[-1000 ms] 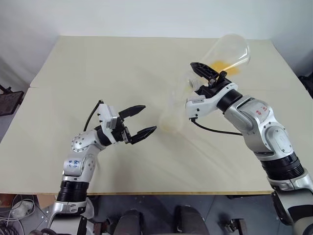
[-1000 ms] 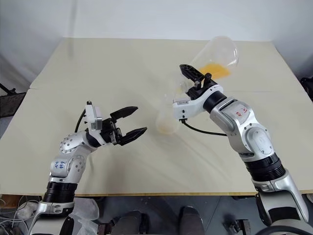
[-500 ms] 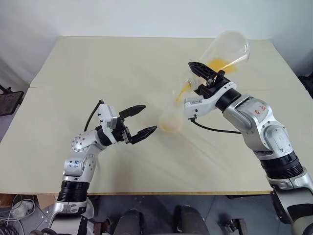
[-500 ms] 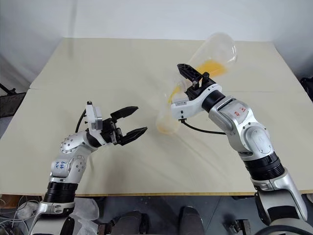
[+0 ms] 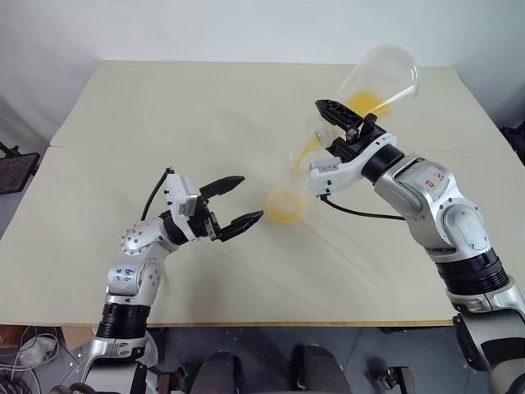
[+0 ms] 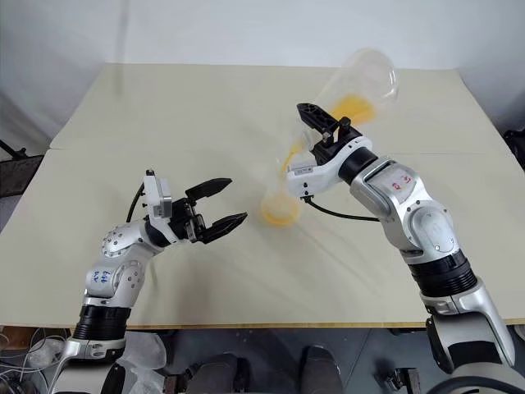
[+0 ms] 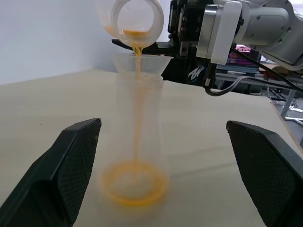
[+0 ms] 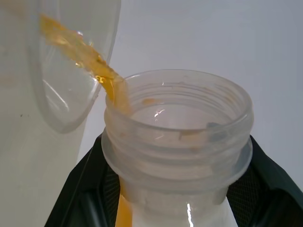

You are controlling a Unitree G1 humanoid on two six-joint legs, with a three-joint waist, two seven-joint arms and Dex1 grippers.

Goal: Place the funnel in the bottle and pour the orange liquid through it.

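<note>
We see the orange liquid (image 7: 138, 99) fall in a thin stream from a tilted clear flask (image 5: 379, 80) into the funnel (image 7: 139, 63) seated in the bottle (image 7: 141, 142) — pooling as a ring in its round base. The right gripper (image 5: 340, 131) clenches the flask's neck. The left gripper (image 5: 234, 203) hangs released beside the bottle, over a matte beige table (image 5: 164, 107) — pale wall behind.

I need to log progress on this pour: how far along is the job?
Done: the funnel sits in the bottle on the table. In hand: the right gripper, shut on the flask, tips it, and orange liquid streams through the funnel, pooling in the bottle's base. Left: orange remains in the flask. The left gripper waits open nearby.
</note>
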